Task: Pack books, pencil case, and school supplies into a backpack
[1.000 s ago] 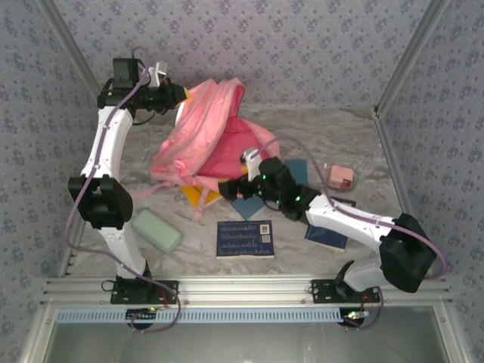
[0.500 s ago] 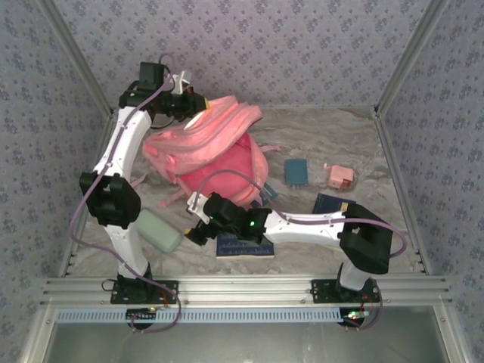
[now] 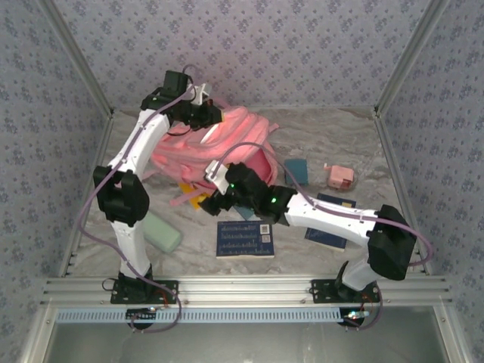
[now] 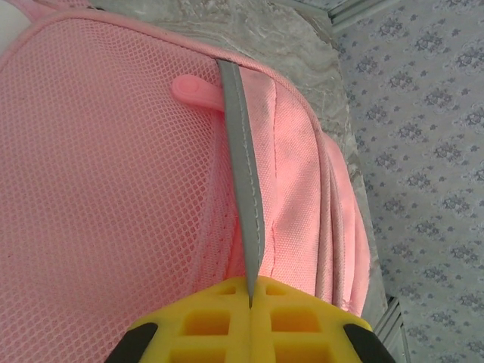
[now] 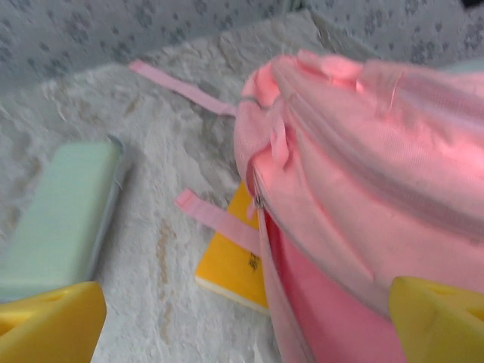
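Note:
The pink backpack (image 3: 240, 148) stands at the back of the table, held up by its top. My left gripper (image 3: 207, 113) is shut on a grey trim strip (image 4: 243, 174) running over the pink mesh (image 4: 98, 174); the left wrist view has the left gripper (image 4: 250, 292) pinching it. My right gripper (image 3: 215, 200) is open at the bag's near left side, its fingers (image 5: 49, 327) wide apart around the opening's zipper pull (image 5: 259, 201). A yellow-orange book (image 5: 237, 261) lies half under the backpack (image 5: 378, 189). The mint pencil case (image 3: 159, 231) lies front left, and also shows as the case (image 5: 60, 215) in the right wrist view.
A navy book (image 3: 244, 239) lies front centre and a second navy book (image 3: 330, 230) sits partly under my right arm. A teal book (image 3: 296, 171) and the pink box (image 3: 339, 177) lie to the right. A loose pink strap (image 5: 178, 87) trails over the table.
My left gripper has carried the backpack's top to the right. My right gripper has moved from the front near the pencil case back toward the backpack's opening.

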You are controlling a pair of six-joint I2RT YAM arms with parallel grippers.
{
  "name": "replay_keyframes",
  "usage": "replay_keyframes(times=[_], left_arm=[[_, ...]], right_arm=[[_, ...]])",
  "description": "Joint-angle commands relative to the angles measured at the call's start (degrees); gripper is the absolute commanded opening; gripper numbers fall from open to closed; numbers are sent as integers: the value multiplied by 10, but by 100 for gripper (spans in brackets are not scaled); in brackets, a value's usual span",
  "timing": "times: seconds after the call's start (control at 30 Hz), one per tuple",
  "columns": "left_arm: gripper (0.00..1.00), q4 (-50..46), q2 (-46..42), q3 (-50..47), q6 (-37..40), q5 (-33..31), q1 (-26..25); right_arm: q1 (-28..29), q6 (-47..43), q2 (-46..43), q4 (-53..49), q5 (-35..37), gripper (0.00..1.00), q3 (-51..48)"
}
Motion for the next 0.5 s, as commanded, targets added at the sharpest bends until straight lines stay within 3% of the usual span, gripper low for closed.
replay_keyframes(times=[0.0, 0.1, 0.27, 0.47], left_arm=[[0, 2, 11, 37, -3, 3, 1], [0, -30, 39, 89, 3, 2, 1], [0, -27, 40, 79, 4, 2, 9], [0, -27, 40, 72, 7, 12, 12]], right_arm=[[24, 25, 21, -6, -93, 98, 4], [74, 23, 63, 47, -64, 99, -14], [144, -1, 143, 171, -2, 100, -36], [172, -21, 218, 296, 58, 100, -56]])
